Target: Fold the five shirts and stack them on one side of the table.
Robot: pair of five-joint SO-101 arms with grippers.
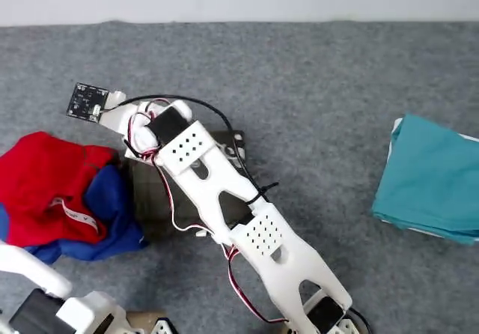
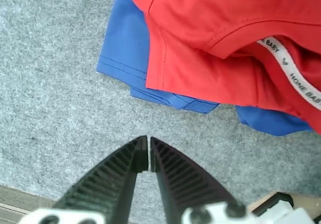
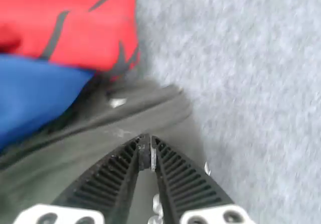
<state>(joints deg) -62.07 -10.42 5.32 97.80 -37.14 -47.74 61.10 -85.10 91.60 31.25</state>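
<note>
Black ribbed right gripper (image 3: 149,154): the jaws are pressed together tip to tip, low over the dark olive shirt (image 3: 70,174). Whether any cloth is caught between them cannot be told.
Dark olive shirt: it lies directly under the right gripper's tips. In the high view it sits mid-table, mostly covered by the white right arm (image 1: 224,192).
Left gripper (image 2: 149,154): the jaws are closed on nothing and hang over bare table.
Blue shirt (image 2: 125,48): its hem lies just ahead of the left gripper's tips and does not touch them. The shirt touches the dark olive shirt's edge.
Red shirt (image 2: 225,33): it is crumpled on top of the blue shirt with its neck label showing. It sits at the left side of the table, beside the dark olive shirt.
Teal shirt (image 1: 430,177): it is folded at the table's right edge, well apart from both grippers. A pale edge shows beneath it.
Table (image 1: 299,79): it is covered in grey felt.
</note>
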